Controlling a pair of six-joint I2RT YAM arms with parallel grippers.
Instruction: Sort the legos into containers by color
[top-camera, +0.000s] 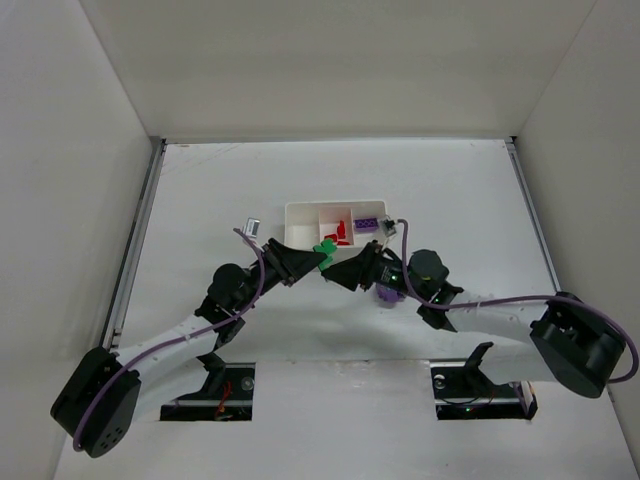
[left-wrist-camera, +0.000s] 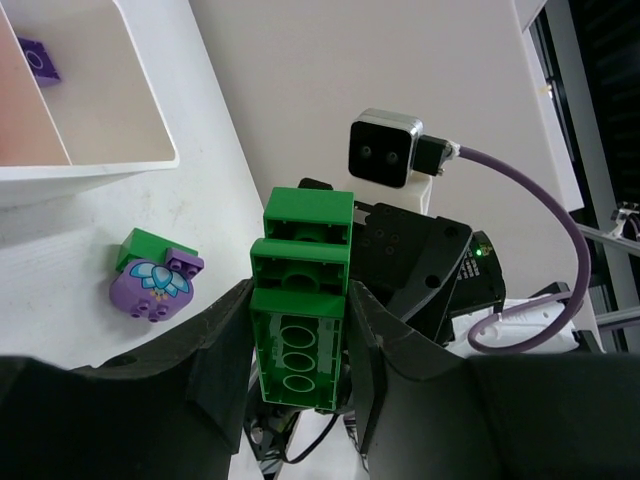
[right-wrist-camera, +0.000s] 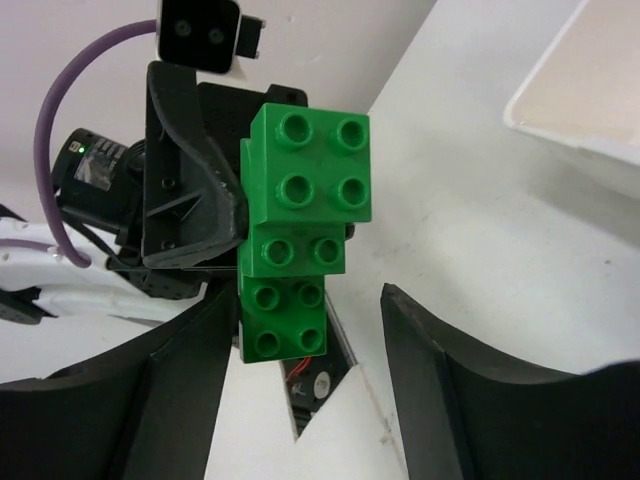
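Observation:
My left gripper is shut on a stack of green legos, held just in front of the white tray. In the left wrist view my left gripper clamps the green stack hollow side up. In the right wrist view the stack shows studs up. My right gripper faces it, and in its own view my right gripper is open, with the stack's lower end between its fingers. The tray's middle compartment holds red legos and its right one holds purple legos.
A purple flower piece with a green brick lies on the table near the tray's corner; in the top view the purple piece sits by my right arm. The tray's left compartment looks empty. Walls enclose the table.

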